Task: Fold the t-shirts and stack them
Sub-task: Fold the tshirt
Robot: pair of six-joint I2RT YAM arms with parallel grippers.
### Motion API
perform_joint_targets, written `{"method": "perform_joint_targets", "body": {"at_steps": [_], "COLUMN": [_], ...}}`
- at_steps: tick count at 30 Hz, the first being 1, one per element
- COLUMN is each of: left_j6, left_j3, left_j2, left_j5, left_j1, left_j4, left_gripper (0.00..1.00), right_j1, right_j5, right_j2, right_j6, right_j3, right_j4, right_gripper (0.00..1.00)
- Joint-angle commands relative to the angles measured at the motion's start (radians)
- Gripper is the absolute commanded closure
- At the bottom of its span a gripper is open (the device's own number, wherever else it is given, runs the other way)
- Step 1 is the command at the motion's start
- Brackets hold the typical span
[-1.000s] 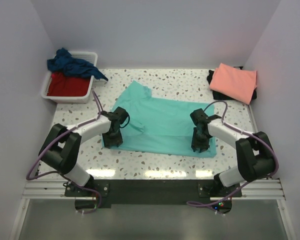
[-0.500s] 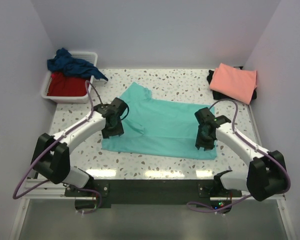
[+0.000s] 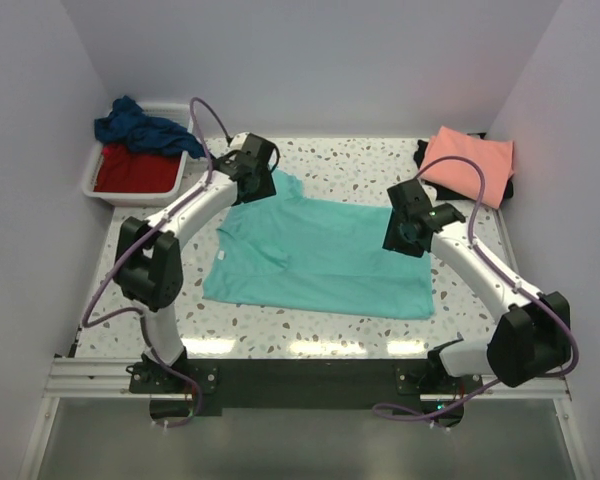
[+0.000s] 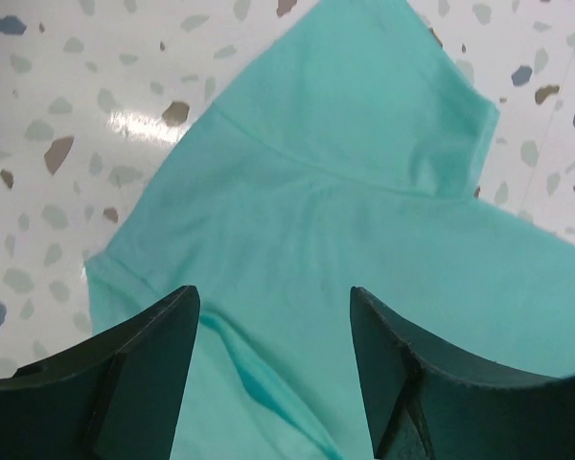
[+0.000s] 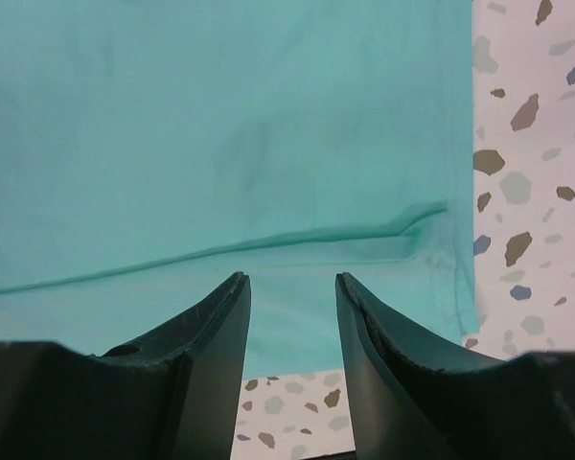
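A turquoise-teal t-shirt lies spread flat in the middle of the table, one sleeve pointing to the far left. My left gripper hovers over that sleeve and shoulder. It stands wide open with only cloth beneath it. My right gripper hangs over the shirt's right side near its hem, open and holding nothing. A folded salmon-pink t-shirt rests on a black one at the far right corner.
A white tub at the far left holds a red t-shirt. A navy blue t-shirt is draped over the tub's back rim. Speckled tabletop shows around the teal shirt. White walls close in the sides.
Both arms have swung from the shirt's near edge towards its far part, the left one furthest. Both grippers have opened wider. The teal shirt lies much as before.
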Motion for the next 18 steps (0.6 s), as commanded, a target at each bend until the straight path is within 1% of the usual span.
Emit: {"method": "perform_joint_targets", "body": {"at_steps": [1, 2, 4, 5, 10, 13, 14, 18], "left_j6": [0.093, 0.125, 0.154, 0.162, 0.237, 0.288, 0.305, 0.329], "left_j3": [0.071, 0.077, 0.091, 0.114, 0.145, 0.225, 0.283, 0.389], "left_j2": [0.116, 0.161, 0.201, 0.237, 0.31, 0.383, 0.424, 0.501], "left_j5": [-0.088, -0.095, -0.088, -0.086, -0.095, -0.105, -0.111, -0.099], "left_j1": [0.025, 0.025, 0.031, 0.034, 0.04, 0.046, 0.049, 0.066], "left_j4": [0.214, 0.248, 0.316, 0.327, 0.46, 0.464, 0.454, 0.442], "left_gripper": [0.31, 0.31, 0.31, 0.31, 0.31, 0.31, 0.31, 0.31], "right_j1": [0.006, 0.004, 0.004, 0.006, 0.006, 0.004, 0.004, 0.004], "right_j5": [0.039, 0.039, 0.039, 0.045, 0.054, 0.055, 0.055, 0.057], "right_j2": [0.048, 0.057, 0.088, 0.098, 0.146, 0.177, 0.192, 0.232], "right_j6": [-0.018, -0.02, -0.015, -0.014, -0.012, -0.017, -0.02, -0.028], "right_j3": [0.027, 0.021, 0.015, 0.018, 0.02, 0.027, 0.033, 0.058], "right_j4": [0.1, 0.13, 0.152, 0.172, 0.218, 0.225, 0.225, 0.229], "right_gripper": [0.55, 0.55, 0.55, 0.56, 0.56, 0.57, 0.57, 0.57]}}
